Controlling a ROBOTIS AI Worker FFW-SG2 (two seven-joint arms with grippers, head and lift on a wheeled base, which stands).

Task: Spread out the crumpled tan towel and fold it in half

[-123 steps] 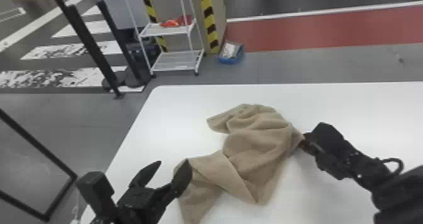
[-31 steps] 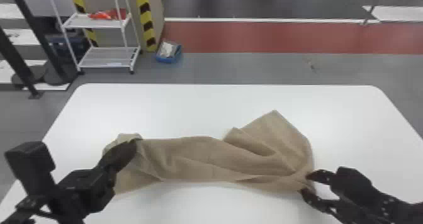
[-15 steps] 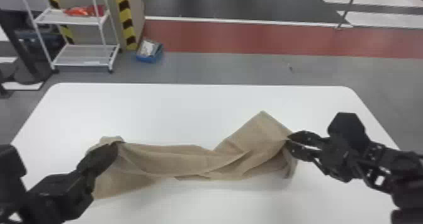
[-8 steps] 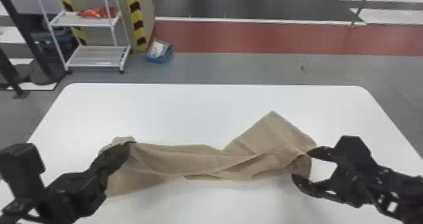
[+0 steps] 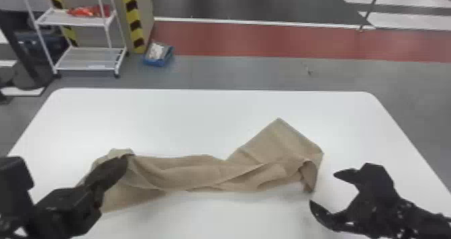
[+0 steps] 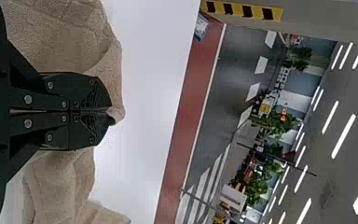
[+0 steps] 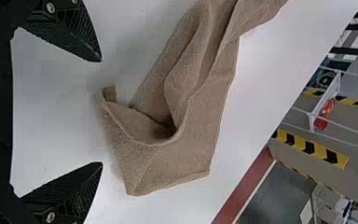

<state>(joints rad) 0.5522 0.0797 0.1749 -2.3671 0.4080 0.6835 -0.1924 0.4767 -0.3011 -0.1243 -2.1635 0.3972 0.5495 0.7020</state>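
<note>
Tan towel (image 5: 282,137), partly hidden behind left pincer (image 5: 124,161) pinching it; right pincer (image 5: 323,188) spread, near towel.

- Left arm (image 5: 15,178): brought in from the lower left of the head view.
- Left gripper (image 5: 126,160): aimed forward and inward, fingers (image 6: 86,95) pressed together along their length, tips lined up in the left wrist view.
- Right arm (image 5: 419,221): brought in from the lower right of the head view.
- Right gripper (image 5: 322,188): turned inward, toward the robot's left. Fingers (image 7: 74,28) spread wide, with a clear gap left between the tips. One finger is set farther from the robot, the other nearer.
- Arms held well apart, one per side.
</note>
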